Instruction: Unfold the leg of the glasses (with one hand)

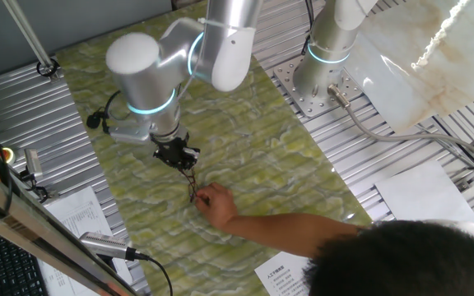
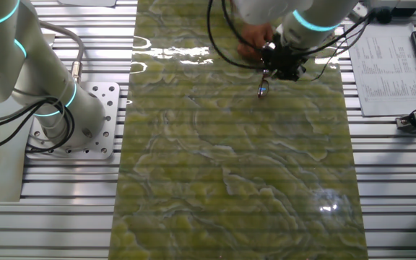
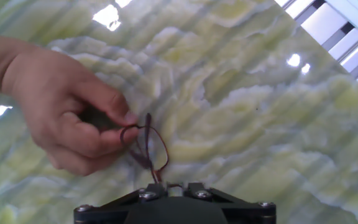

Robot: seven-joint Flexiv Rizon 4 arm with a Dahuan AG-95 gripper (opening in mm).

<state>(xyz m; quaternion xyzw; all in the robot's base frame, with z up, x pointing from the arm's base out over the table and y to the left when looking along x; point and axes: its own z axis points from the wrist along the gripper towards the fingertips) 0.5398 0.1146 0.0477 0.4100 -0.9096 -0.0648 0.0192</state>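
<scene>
Tool [image 3: 160, 185] pinched shut on one end of the glasses [image 3: 149, 144] hanging just below it above the surface [image 3: 247, 112], person's hand [image 3: 61, 112] holding the far end — leg looks partly swung, unfolding unfinished.

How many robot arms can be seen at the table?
1. One arm reaches over the green mat, its gripper at the glasses that a person's hand holds. The same arm stands on a base plate at the mat's edge.

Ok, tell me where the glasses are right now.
The glasses hang just below the gripper over the green marbled mat, and a person's bare hand pinches their far end.
</scene>
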